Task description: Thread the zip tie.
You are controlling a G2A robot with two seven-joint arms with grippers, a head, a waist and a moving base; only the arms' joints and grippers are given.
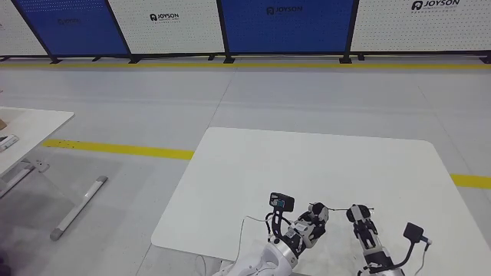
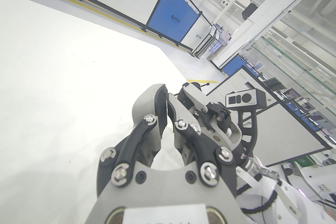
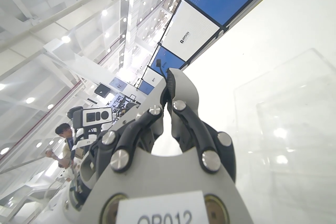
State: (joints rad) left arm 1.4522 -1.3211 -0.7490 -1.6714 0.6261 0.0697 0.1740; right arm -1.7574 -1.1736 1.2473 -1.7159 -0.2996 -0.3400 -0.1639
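The zip tie [image 1: 338, 208] is a thin black strap held well above the white table [image 1: 307, 169], near its front edge. It spans the gap between my two grippers. My right gripper [image 1: 358, 214] is shut on it. The tie's head end [image 3: 158, 63] sticks out past the right fingertips [image 3: 172, 78], and it also shows beyond that gripper [image 2: 189, 89] as a thin black tip [image 2: 203, 83]. My left gripper [image 2: 167, 97] is shut, close beside the right one. The strap reaches its tips [image 1: 318, 213], though the contact itself is hidden.
A clear plastic box [image 3: 288, 117] stands on the table beside the right gripper. Another white table [image 1: 23, 134] stands off to the left across the floor. Blue and white pegboard panels [image 1: 288, 11] line the far side.
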